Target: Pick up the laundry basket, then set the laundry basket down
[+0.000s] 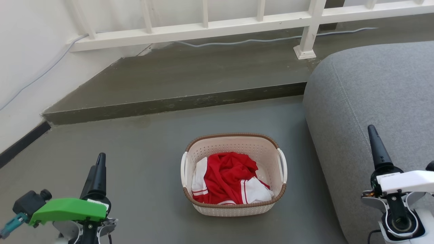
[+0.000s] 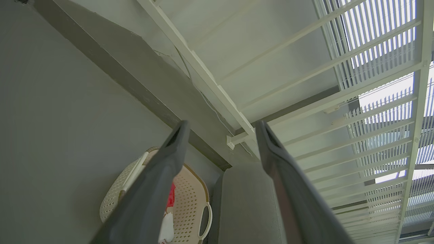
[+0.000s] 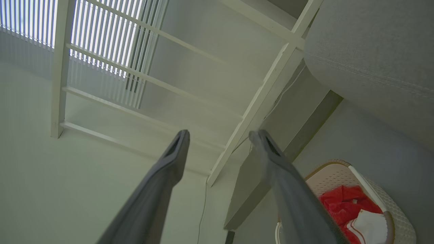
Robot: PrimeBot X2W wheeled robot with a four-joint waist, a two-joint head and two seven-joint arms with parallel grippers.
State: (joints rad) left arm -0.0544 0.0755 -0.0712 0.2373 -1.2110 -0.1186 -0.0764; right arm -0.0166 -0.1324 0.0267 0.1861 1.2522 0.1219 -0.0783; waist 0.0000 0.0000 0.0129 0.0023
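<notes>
The laundry basket (image 1: 234, 210), cream perforated plastic with a brown rim and white side handles, stands upright on the grey floor in the middle of the head view. A red and white garment (image 1: 226, 177) lies inside it. My left gripper (image 1: 101, 156) hovers at the lower left, well apart from the basket, and is open and empty. To the basket's right, over the sofa's edge, my right gripper (image 1: 372, 128) is also open and empty. The left wrist view shows the left gripper (image 2: 222, 127) with the basket (image 2: 190, 200) beyond it; the right wrist view shows the right gripper (image 3: 220, 134) and the basket (image 3: 334, 174).
A grey sofa (image 1: 379, 101) stands close to the basket's right side. Behind the basket a raised step (image 1: 176, 101) crosses the floor, with a white railing (image 1: 203, 28) and a cable (image 1: 237, 41) on it. A white wall (image 1: 27, 51) runs along the left.
</notes>
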